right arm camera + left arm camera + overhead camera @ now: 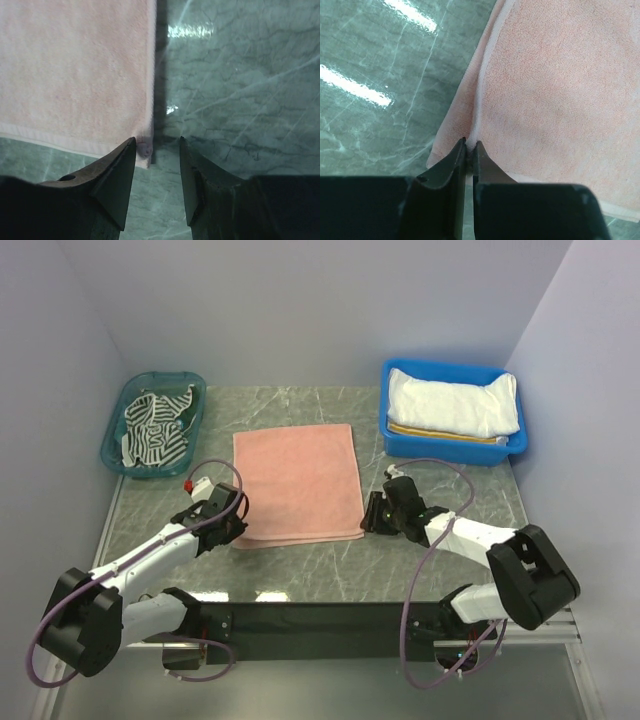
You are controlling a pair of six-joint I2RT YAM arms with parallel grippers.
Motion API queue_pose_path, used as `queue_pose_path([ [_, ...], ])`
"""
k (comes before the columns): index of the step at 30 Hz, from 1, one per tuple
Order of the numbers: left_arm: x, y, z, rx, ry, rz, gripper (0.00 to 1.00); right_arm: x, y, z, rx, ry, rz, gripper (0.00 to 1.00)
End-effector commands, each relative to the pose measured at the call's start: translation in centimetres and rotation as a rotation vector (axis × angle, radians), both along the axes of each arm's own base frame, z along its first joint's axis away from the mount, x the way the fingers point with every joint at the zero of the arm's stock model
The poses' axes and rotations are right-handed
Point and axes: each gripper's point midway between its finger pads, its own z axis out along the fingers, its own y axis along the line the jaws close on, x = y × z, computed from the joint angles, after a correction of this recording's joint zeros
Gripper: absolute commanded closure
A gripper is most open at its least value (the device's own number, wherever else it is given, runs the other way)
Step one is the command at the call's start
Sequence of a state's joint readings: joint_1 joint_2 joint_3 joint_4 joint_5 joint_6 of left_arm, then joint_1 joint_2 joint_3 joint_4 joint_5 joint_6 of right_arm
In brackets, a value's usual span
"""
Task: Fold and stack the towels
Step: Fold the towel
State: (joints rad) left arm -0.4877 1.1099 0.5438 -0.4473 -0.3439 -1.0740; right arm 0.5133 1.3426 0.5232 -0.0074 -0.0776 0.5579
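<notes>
My left pincer [471, 145] is closed on the near-left hem of the salmon towel [298, 483], which lies flat mid-bench. My right pincer [157, 141] stands apart, astride its near-right corner. Bench [440, 490] shows beside both edges. The teal basket [112, 440] and blue bin [450, 447] sit well back.
</notes>
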Motion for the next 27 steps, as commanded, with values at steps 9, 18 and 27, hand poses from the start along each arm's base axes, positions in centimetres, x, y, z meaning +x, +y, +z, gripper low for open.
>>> queue_pose_path([
  [9,0.8,-0.5,1.2,-0.009,-0.026,-0.022,0.93,0.2,1.3,-0.5,0.041,0.018,0.006,0.65],
  [18,1.1,-0.4,1.6,0.005,-0.029,-0.023,0.93,0.7,1.3,0.9,0.037,-0.015,0.009,0.91],
  [27,1.6,-0.1,2.8,0.035,-0.032,-0.017,0.95,1.4,1.2,3.0,0.026,-0.049,0.009,1.0],
])
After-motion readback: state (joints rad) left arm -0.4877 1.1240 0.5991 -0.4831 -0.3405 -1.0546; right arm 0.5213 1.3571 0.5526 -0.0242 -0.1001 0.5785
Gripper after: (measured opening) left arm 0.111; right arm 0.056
